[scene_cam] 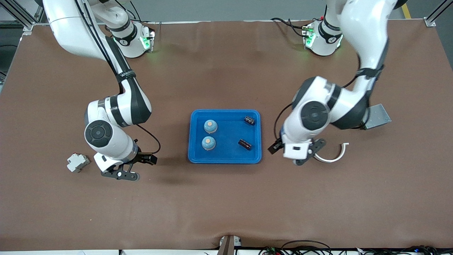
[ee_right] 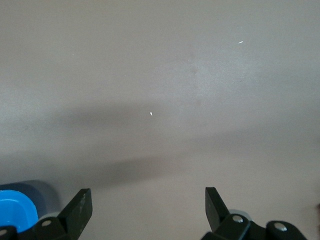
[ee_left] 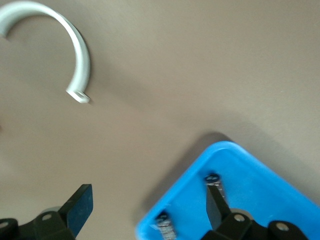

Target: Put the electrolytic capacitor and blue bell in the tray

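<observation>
The bright-blue tray [scene_cam: 228,134] lies mid-table. In it stand two blue bells [scene_cam: 210,126] [scene_cam: 208,143] at the right arm's end, and two dark electrolytic capacitors [scene_cam: 249,120] [scene_cam: 245,144] lie at the left arm's end. My left gripper [scene_cam: 307,156] hangs open and empty over the bare table just off the tray's end. Its wrist view shows the left gripper [ee_left: 147,200], the tray's corner [ee_left: 260,190] and a capacitor [ee_left: 166,227]. My right gripper [scene_cam: 120,174] [ee_right: 147,197] is open and empty over bare table, with a tray corner [ee_right: 12,212] at its view's edge.
A white curved clip [scene_cam: 332,156] [ee_left: 75,50] lies on the table beside the left gripper. A small grey flat box [scene_cam: 378,116] sits partly under the left arm. A light grey block [scene_cam: 78,162] lies beside the right gripper, toward the right arm's end of the table.
</observation>
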Tool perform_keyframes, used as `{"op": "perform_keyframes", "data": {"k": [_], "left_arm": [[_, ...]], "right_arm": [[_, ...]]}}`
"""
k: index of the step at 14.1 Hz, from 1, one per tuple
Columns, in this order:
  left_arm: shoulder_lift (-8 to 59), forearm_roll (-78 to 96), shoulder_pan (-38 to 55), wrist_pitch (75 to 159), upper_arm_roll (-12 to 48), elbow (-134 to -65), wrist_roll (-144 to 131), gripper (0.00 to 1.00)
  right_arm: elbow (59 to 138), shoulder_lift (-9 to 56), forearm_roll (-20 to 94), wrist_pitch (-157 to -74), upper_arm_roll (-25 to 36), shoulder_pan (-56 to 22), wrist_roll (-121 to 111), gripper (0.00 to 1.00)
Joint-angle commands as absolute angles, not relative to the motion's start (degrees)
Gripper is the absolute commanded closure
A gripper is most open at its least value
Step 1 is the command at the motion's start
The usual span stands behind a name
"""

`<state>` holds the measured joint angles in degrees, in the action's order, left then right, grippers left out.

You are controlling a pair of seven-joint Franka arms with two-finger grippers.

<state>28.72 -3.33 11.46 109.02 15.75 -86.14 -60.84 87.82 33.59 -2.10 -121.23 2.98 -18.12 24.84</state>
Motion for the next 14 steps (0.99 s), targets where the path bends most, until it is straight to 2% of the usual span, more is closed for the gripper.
{"op": "perform_keyframes", "data": {"k": [1,5,10,14], "left_arm": [[18.2,-0.8,4.1,109.6,18.2,-98.6,-48.0,0.00],[11.4,-0.8,-2.3,109.3,18.2,-106.9,-30.5,0.00],[7.4,-1.0,-10.1,109.6,18.2,-111.4,-10.8,0.00],[3.6,-1.1,-12.0,114.3,18.1,-116.0,-6.9,0.00]], "right_arm": [[88.4,33.0,-2.3,-121.5,2.1,-17.1,23.8,0.00],[88.5,33.0,-2.3,-121.5,2.2,-16.7,22.4,0.00],[88.5,33.1,-2.3,-121.5,2.1,-16.3,21.4,0.00],[88.4,33.1,-2.3,-121.5,2.1,-15.8,20.2,0.00]]}}
